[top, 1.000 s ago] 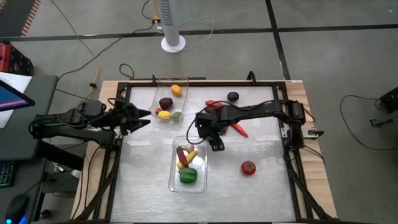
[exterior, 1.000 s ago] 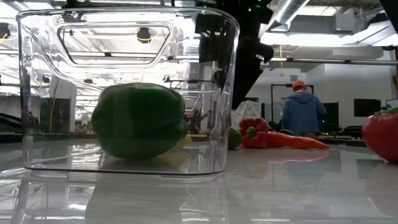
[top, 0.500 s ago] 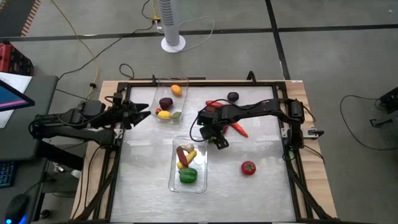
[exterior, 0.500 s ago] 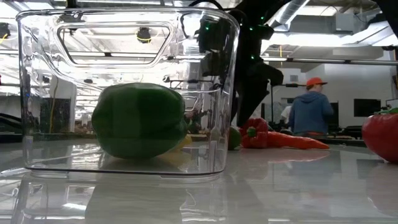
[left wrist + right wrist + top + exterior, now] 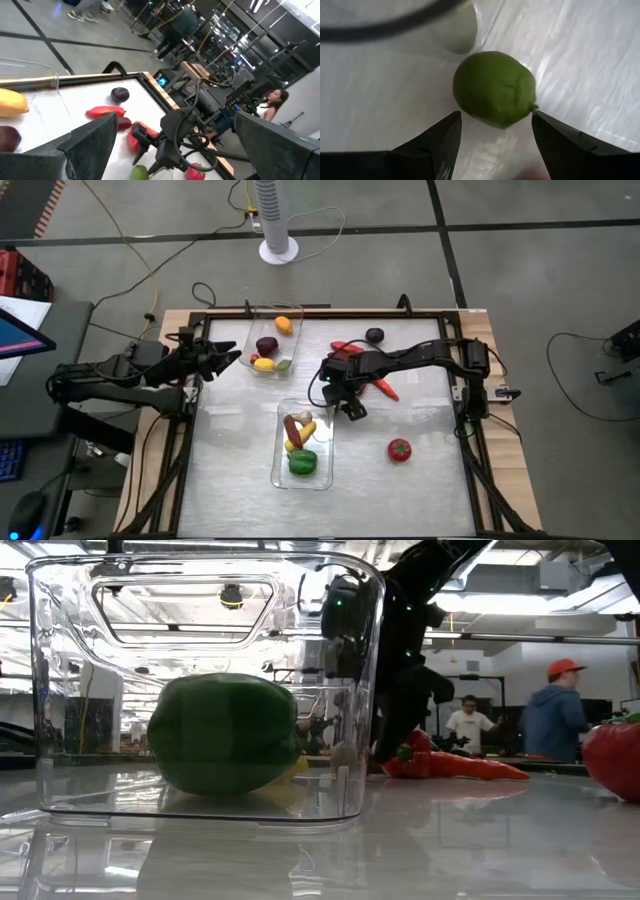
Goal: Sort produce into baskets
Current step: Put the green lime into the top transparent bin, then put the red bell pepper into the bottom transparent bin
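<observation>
Two spread fingers (image 5: 445, 137) flanking lime (image 5: 494, 89), untouched

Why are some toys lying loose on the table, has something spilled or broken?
Nothing looks spilled or damaged. The tomato, plum, carrot and lime lie loose on the table, seemingly just unsorted. Both baskets stand upright. The right gripper is open around the lime; the left gripper waits open beside the far basket.

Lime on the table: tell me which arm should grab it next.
Right. Its pincer hangs open directly over the lime, a finger on either side. The left pincer sits at the table's left edge beside the far basket, well away from it.
</observation>
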